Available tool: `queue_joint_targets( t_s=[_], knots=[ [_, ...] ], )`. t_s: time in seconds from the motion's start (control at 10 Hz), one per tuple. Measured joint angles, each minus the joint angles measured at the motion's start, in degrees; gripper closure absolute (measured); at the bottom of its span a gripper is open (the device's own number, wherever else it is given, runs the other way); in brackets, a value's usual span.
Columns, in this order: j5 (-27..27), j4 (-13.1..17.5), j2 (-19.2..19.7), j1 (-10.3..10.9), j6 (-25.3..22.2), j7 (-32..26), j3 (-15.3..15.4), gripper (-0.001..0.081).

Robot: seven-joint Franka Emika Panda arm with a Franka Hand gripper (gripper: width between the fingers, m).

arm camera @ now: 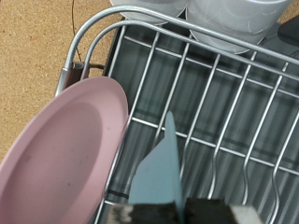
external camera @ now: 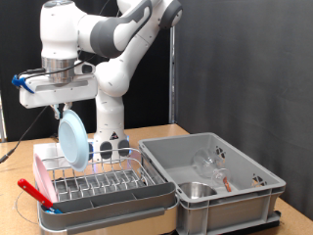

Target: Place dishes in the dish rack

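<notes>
In the exterior view, the pale blue plate (external camera: 72,138) is seen pinched on edge by the claw (external camera: 64,110), above the dish rack (external camera: 103,183). A steel bowl (external camera: 197,190) and glassware (external camera: 208,164) are seen in the grey crate (external camera: 240,196) alongside. In both views is a pink plate (arm camera: 58,149) shown, leaning at the rack's edge just beside the held plate.

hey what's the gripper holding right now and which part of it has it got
The gripper holds the pale blue plate by its top rim, edge-on and upright above the dish rack.
</notes>
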Motion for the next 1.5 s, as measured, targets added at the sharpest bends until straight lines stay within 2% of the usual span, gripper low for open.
queue_joint_targets(
  t_s=[0.3,0.5,1.2,1.5],
  knots=[
    [0.4,0.3,-1.4,-3.1,-3.0,0.3,1.9,0.0789],
    [0.5,1.1,-2.8,-6.6,-5.3,0.9,4.7,0.0789],
    [6.9,2.9,-6.4,-18.4,-4.8,0.5,15.2,0.0789],
    [8.6,3.2,-7.8,-21.7,-4.8,-0.2,19.0,0.0789]
  ],
)
